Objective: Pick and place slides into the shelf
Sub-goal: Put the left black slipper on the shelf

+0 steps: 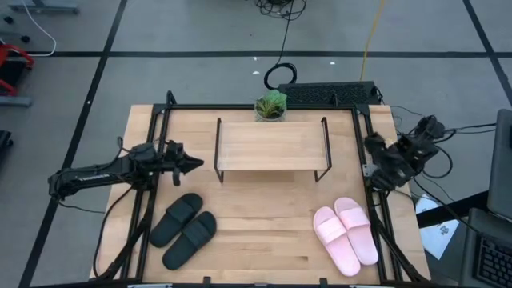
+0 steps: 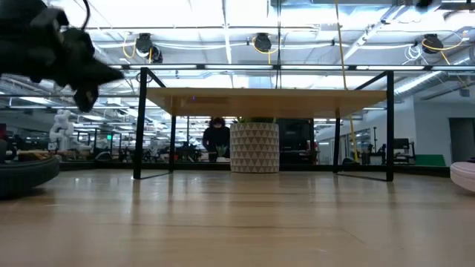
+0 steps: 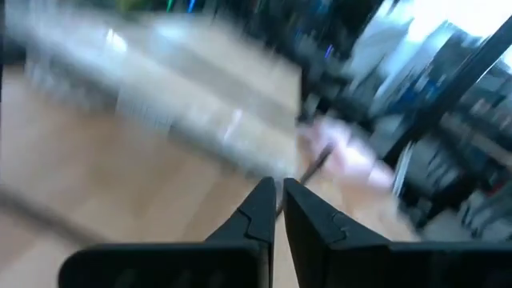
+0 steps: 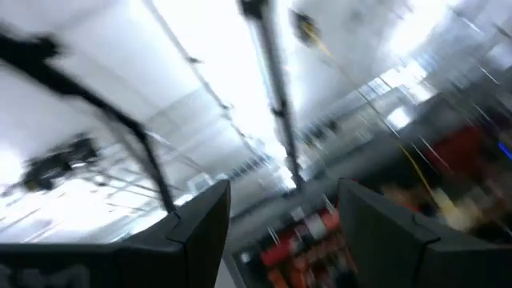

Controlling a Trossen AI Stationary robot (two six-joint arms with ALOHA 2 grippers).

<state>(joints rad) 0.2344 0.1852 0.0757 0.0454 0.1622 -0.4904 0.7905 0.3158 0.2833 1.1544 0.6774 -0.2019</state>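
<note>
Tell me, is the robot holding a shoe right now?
No. The left gripper is shut on nothing, and the right gripper is open and empty. The black slides and pink slides lie on the table.

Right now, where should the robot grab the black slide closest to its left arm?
Probably the wide strap of the black slide. It lies flat, sole down, so the strap arches up off the table. The left tool is above the table beside the shelf; coming straight down with one finger under the strap looks easiest.
</note>
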